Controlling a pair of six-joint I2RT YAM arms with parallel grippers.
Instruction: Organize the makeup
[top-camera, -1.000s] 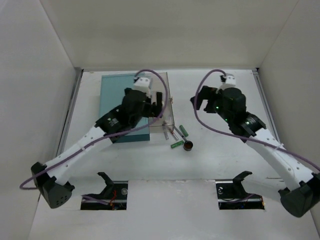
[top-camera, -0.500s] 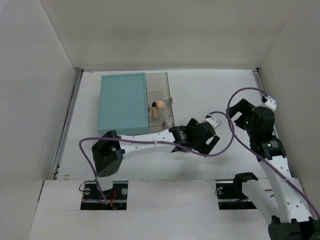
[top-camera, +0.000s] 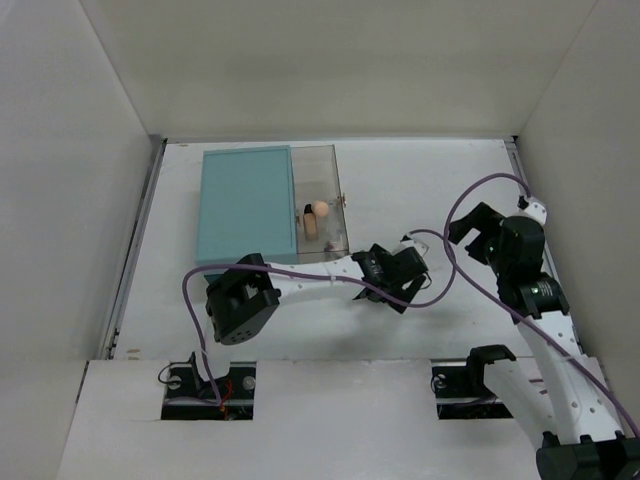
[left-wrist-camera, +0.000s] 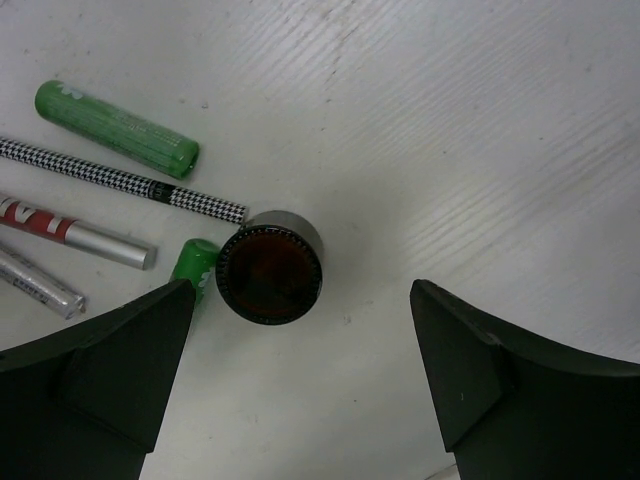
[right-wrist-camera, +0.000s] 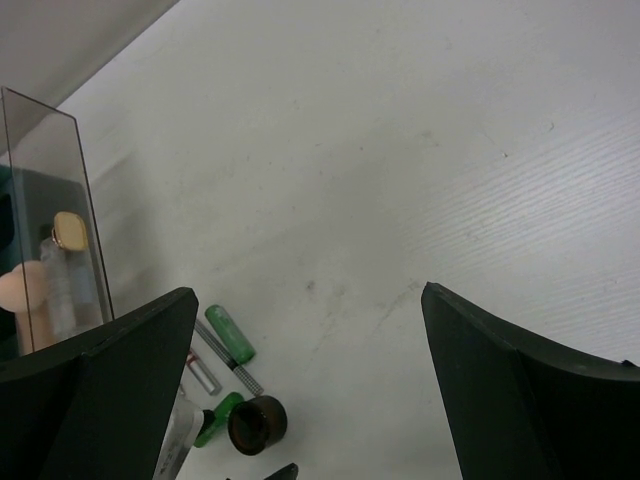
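My left gripper is open and empty, low over the loose makeup on the table. Just ahead of its fingers lies the round brown piece. Beside that piece are two green tubes, a checkered pencil, a red and silver pencil and a silver one. In the top view the left gripper hides these items. My right gripper is open and empty, held higher to the right. The peach sponge and beige bottle stand in the clear compartment.
The big teal box sits at the back left, joined to the clear compartment. White walls close in the table on three sides. The clear compartment's wall shows at the left of the right wrist view. A purple cable loops between the arms.
My left arm has swung from over the box out to the right, down over the loose makeup. My right arm has pulled back to the right. The sponge and bottle are now uncovered.
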